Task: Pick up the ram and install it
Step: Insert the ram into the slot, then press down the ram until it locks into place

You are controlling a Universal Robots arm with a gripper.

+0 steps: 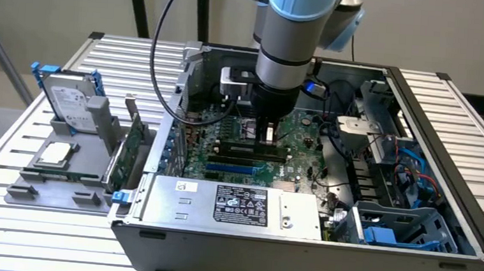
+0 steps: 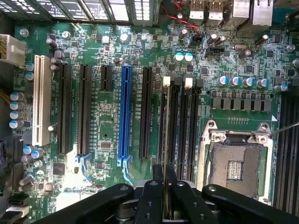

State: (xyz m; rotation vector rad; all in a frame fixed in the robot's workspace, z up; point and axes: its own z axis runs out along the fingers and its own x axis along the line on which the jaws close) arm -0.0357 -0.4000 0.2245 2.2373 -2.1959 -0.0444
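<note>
My gripper [image 1: 268, 132] hangs inside the open computer case, low over the motherboard [image 1: 298, 130]. It is shut on the ram [image 2: 163, 140], which the wrist view shows edge-on as a thin strip running out from between the black fingers [image 2: 153, 191]. The ram [image 1: 267, 137] stands on edge along the black memory slots [image 2: 174, 126], beside their white latches [image 2: 166, 81]. Whether its lower edge touches a slot I cannot tell. In the exterior view the black slots [image 1: 245, 150] lie just in front of the gripper.
An open processor socket [image 2: 236, 163] sits beside the memory slots, and a blue slot [image 2: 125, 112] and black expansion slots on the other side. The power supply [image 1: 232, 205] fills the left and middle of the case front. Outside at the exterior view's left, a grey holder [image 1: 93, 195] carries a hard drive [image 1: 65, 101], a processor chip [image 1: 53, 154] and a green expansion card [image 1: 130, 147].
</note>
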